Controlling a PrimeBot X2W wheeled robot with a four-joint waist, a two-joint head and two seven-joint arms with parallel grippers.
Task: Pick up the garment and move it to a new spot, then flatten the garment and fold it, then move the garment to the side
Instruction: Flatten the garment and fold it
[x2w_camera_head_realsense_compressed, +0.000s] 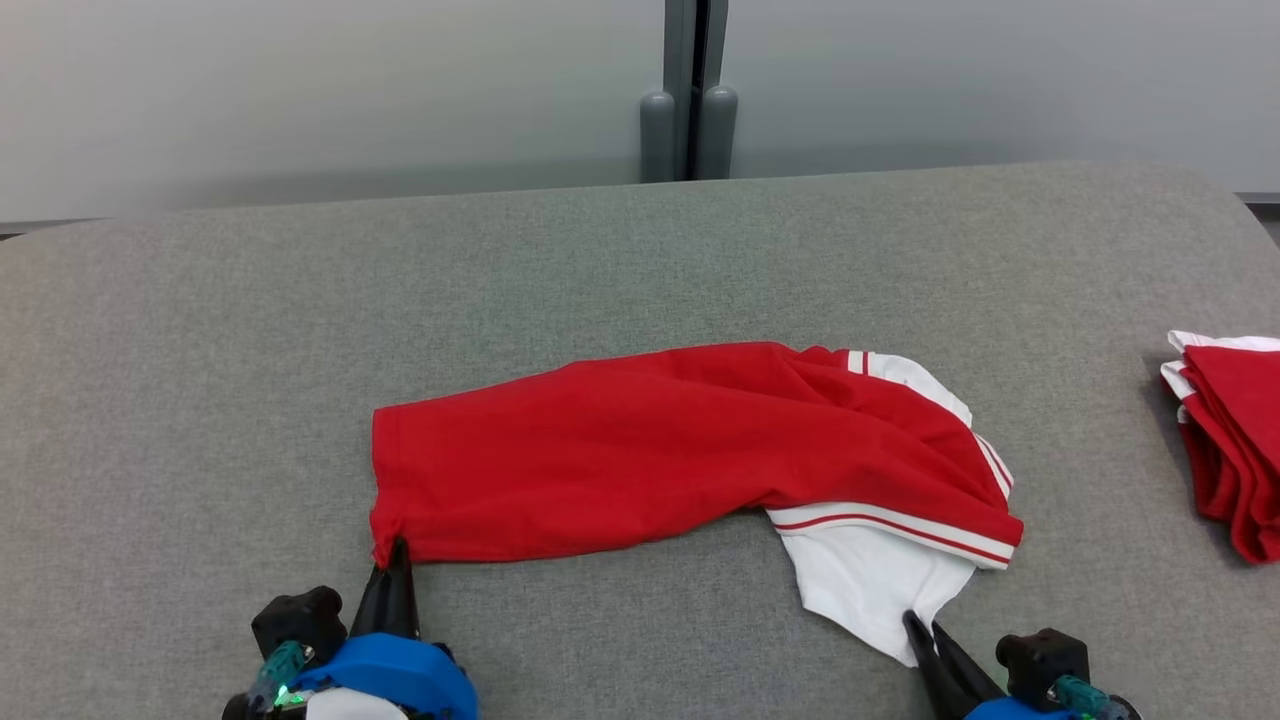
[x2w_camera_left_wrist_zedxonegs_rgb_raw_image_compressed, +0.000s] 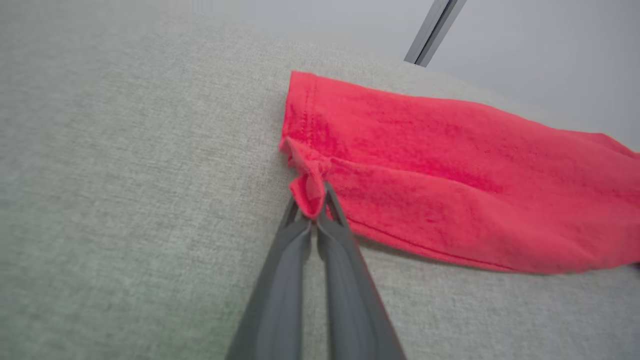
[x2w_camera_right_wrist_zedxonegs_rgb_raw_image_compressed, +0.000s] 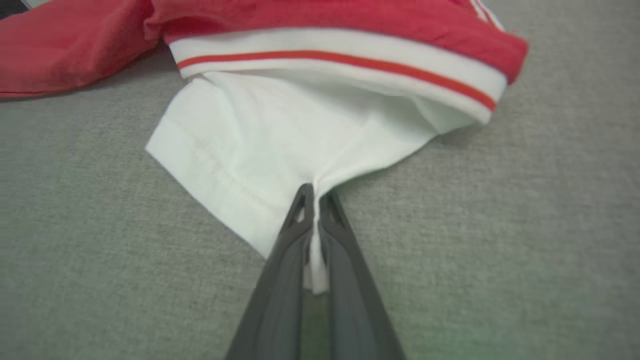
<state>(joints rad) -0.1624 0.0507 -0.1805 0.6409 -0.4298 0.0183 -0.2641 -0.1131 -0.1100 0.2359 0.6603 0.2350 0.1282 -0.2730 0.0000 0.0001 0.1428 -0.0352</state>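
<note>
Head view: the garment (x2w_camera_head_realsense_compressed: 640, 440), red with a white layer (x2w_camera_head_realsense_compressed: 860, 570), lies crumpled lengthwise across the middle of the grey table (x2w_camera_head_realsense_compressed: 300, 300). At 7 o'clock the left claw (x2w_camera_head_realsense_compressed: 392, 565) is pinched shut on the red hem corner. At 5 o'clock the right claw (x2w_camera_head_realsense_compressed: 920, 630) is closed on the white layer's edge. A folded pile (x2w_camera_head_realsense_compressed: 1235, 440) of similar red and white cloth sits at 3 o'clock, cut off by the frame.

Left wrist view: the left claw (x2w_camera_left_wrist_zedxonegs_rgb_raw_image_compressed: 312, 207) has a small bunch of stitched hem between its tips, and the garment (x2w_camera_left_wrist_zedxonegs_rgb_raw_image_compressed: 450, 165) runs off towards 3 o'clock, past the edge.

Right wrist view: the right claw (x2w_camera_right_wrist_zedxonegs_rgb_raw_image_compressed: 312, 200) nips a thin fold of white cloth (x2w_camera_right_wrist_zedxonegs_rgb_raw_image_compressed: 300, 130), with the red-striped trim band behind it at 12 o'clock.

The cloth looks light, soft and limp. It will likely sag and bunch between the two holds, and such small pinches could slip under a sharp tug. Hems and corners seem the best places to take hold. The neckline is buried in the folds, so I cannot tell which side faces up.
</note>
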